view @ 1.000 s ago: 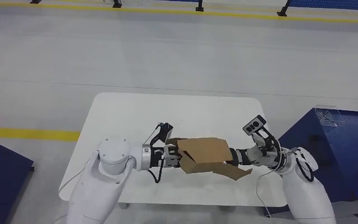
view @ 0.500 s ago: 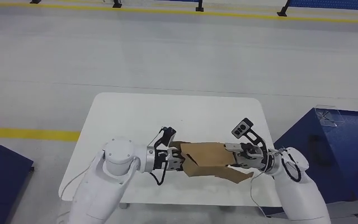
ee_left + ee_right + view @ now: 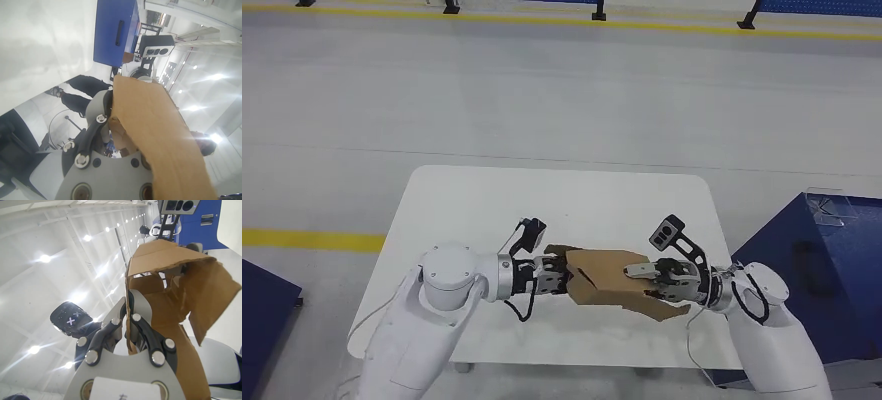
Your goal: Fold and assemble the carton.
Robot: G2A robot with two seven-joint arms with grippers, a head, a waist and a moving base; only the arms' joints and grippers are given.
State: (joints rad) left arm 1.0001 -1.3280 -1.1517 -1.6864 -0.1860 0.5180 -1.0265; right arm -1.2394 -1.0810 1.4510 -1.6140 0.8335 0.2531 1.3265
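Seen from the top, the carton (image 3: 607, 278) shows as a closed brown panel with a short slit, and one loose flap (image 3: 667, 308) hangs off its near right corner. The right wrist view looks into its open inside (image 3: 166, 313): bent walls, ragged torn edges, and that flap (image 3: 211, 306) sticking out to one side. The left wrist view gives a single flat outer face (image 3: 151, 123) running away from the camera.

Both arms are stretched well above the near half of the white tabletop (image 3: 542, 200), and they point at each other. The left arm (image 3: 457, 285) comes in from the left and the right arm (image 3: 747, 295) from the right, each with its wrist about level.

The right jaws are narrow, pinching one carton wall edge-on between two grey fingers (image 3: 140, 306). The left jaws grip the carton's left end. One finger (image 3: 95, 106) presses on the panel and the other is hidden behind the cardboard.

The carton hangs between the two arms over the near middle of the tabletop, with its long axis running left to right. It is held clear of the surface
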